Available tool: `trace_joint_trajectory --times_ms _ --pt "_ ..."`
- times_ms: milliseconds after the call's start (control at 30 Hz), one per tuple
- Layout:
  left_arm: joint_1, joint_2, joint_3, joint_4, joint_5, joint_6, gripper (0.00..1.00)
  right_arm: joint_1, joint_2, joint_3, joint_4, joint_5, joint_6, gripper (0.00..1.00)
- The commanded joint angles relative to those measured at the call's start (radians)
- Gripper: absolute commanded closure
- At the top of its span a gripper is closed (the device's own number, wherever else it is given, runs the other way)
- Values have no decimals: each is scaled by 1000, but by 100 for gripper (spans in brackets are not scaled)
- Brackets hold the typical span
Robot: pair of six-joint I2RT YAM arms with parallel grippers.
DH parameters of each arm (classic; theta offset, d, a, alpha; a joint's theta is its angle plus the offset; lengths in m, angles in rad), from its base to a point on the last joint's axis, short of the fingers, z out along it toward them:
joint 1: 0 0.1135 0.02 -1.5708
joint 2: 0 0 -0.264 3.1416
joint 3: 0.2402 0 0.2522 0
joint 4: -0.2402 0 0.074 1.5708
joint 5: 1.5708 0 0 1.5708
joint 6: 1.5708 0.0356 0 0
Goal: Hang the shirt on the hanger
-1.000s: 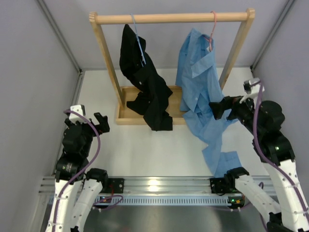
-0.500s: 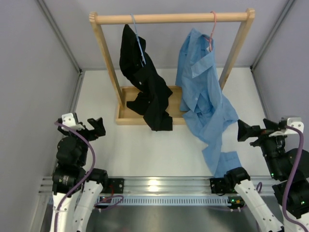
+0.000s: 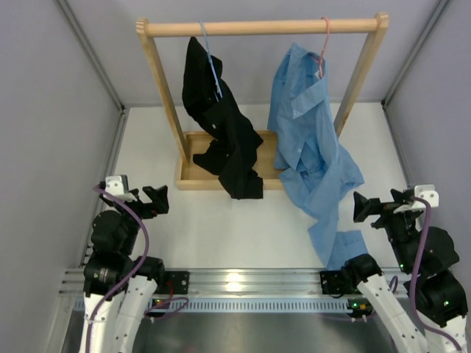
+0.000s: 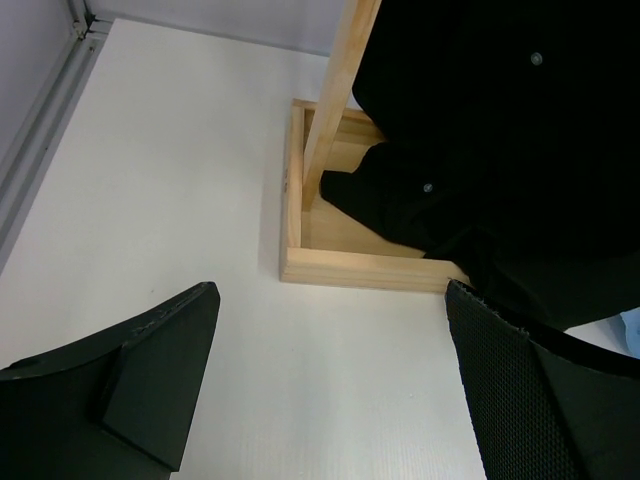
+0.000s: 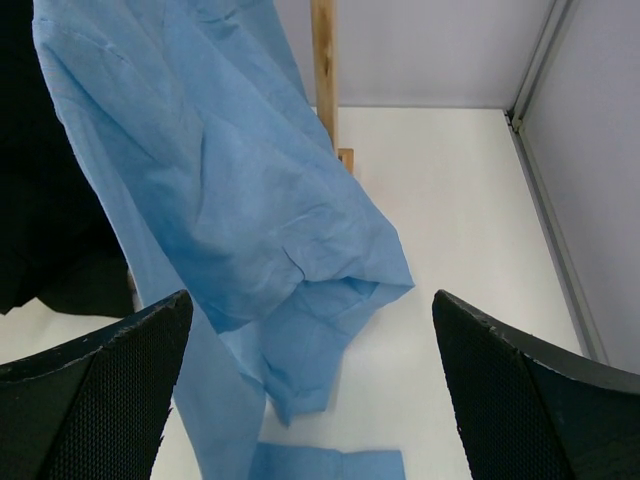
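A: Two garments on one wooden rack (image 3: 261,28). Entries, please.

B: Item one: the light blue shirt (image 3: 305,140). It hangs on the pink hanger (image 3: 324,40) at the right end of the rail, beside the right post. The collar sits at the hook. The body is bunched and sags to one side, so it looks draped by one shoulder rather than squared up. Its lower part trails onto the tabletop (image 3: 221,235) and runs toward the near edge, ending by the right arm's base.

A: Item two?

B: Black shirt (image 3: 221,136) on a light-blue hanger (image 3: 211,59), left half of the rail. Its hem drops over the rack's base tray (image 3: 190,179). It is not part of the job.

A: Grippers?

B: Left gripper (image 3: 156,198): jaws spread wide with nothing between them, near the tabletop's left edge, facing the tray's near-left corner. Right gripper (image 3: 375,206): likewise released and empty, near the right edge, apart from the shirt and looking at its hanging cloth.

A: Why out at the edges?

B: My judgement: with both off the cloth, it hangs under its own weight, so the hanging looks done or nearly so. The trailing end is the one risk, since a tug there could drag the thin fabric off the hanger.
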Motion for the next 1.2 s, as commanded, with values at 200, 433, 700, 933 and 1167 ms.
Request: trace_joint_trajectory --times_ms 200,433,700,933,1167 --pt "3 20 -6 25 40 -4 2 13 -38 14 29 -72 18 1" --pt "3 25 -8 25 37 -4 2 28 -52 5 29 -13 23 0" --pt "3 25 -9 25 36 -4 2 30 -49 -3 32 4 24 1" --pt "3 23 -9 25 34 -2 2 31 -40 -7 32 25 29 1" --pt "3 25 -9 25 37 -2 2 30 -24 -6 35 53 30 0"
